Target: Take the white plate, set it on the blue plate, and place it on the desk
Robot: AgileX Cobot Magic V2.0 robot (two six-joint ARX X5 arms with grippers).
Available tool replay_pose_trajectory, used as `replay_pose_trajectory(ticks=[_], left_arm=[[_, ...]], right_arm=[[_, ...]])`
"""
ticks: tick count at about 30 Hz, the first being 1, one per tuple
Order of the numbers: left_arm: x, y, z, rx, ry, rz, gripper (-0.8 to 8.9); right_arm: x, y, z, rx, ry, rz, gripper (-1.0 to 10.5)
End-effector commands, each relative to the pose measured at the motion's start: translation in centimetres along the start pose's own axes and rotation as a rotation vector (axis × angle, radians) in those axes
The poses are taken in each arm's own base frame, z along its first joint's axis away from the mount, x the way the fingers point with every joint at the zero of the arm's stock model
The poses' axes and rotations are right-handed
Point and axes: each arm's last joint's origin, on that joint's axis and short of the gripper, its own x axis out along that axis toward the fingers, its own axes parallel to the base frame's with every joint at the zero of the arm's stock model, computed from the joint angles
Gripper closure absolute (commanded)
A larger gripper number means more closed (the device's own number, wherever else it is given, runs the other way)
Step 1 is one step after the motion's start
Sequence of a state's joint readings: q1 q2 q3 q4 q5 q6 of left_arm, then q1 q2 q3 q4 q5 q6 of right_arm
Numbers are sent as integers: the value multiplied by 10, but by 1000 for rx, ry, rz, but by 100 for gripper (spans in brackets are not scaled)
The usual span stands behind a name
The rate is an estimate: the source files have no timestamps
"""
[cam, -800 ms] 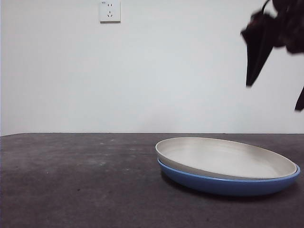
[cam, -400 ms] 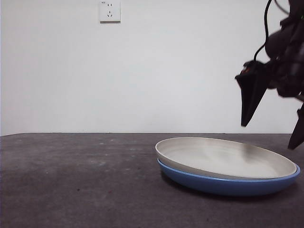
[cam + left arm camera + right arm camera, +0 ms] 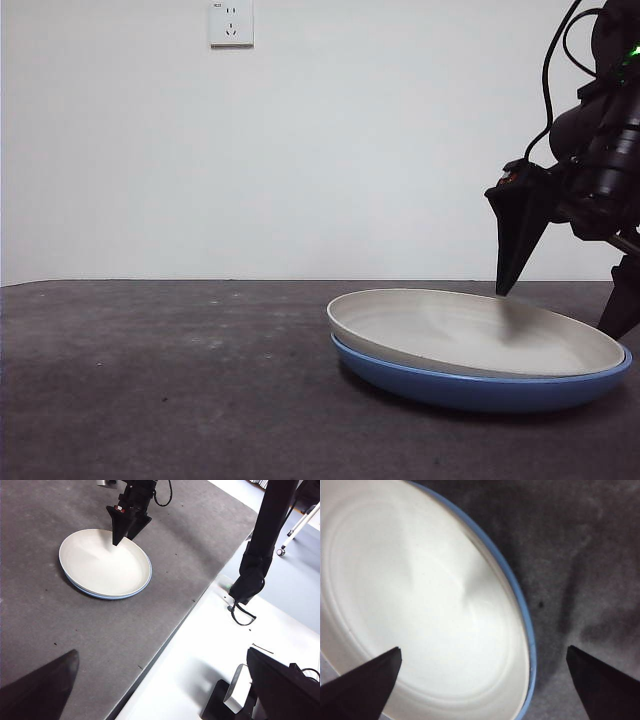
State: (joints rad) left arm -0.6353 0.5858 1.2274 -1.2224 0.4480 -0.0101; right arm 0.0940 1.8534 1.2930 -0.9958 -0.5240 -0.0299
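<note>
White plate [image 3: 478, 335] sits nested in blue plate [image 3: 480, 388] on the desk [image 3: 150, 380]. Right gripper [image 3: 560, 300] hangs low over the stack's far rim, jaws wide apart and straddling it: one tip over the white bowl, the other outside over bare desk. Rim lies between the tips, just below. Left gripper [image 3: 165, 680] waits well apart, jaws spread, holding nothing. Right arm is much the nearer. Likely next: drop and close on the white rim.
</note>
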Motion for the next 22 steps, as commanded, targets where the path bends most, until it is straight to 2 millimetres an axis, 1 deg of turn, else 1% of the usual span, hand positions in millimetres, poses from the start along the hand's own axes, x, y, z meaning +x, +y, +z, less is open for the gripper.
replay_pose_trajectory(ticks=[1, 5, 10, 14, 18, 20, 22], left_arm=[[-2, -1, 2, 10, -16, -11, 156], [-2, -1, 2, 10, -16, -11, 156], [-2, -1, 2, 11, -17, -11, 156], [-2, -1, 2, 11, -17, -11, 156], [-2, -1, 2, 11, -17, -11, 156], [-2, -1, 2, 11, -17, -11, 156], [-2, -1, 2, 10, -17, -11, 156]], right_arm=[[5, -3, 5, -16, 4, 8, 390], [7, -3, 6, -18, 5, 27, 447], [8, -4, 6, -20, 4, 25, 615], [8, -4, 6, -21, 3, 16, 706], [9, -7, 6, -13, 15, -57, 727], [10, -8, 5, -7, 26, -59, 729], [12, -9, 5, -1, 37, -50, 776]])
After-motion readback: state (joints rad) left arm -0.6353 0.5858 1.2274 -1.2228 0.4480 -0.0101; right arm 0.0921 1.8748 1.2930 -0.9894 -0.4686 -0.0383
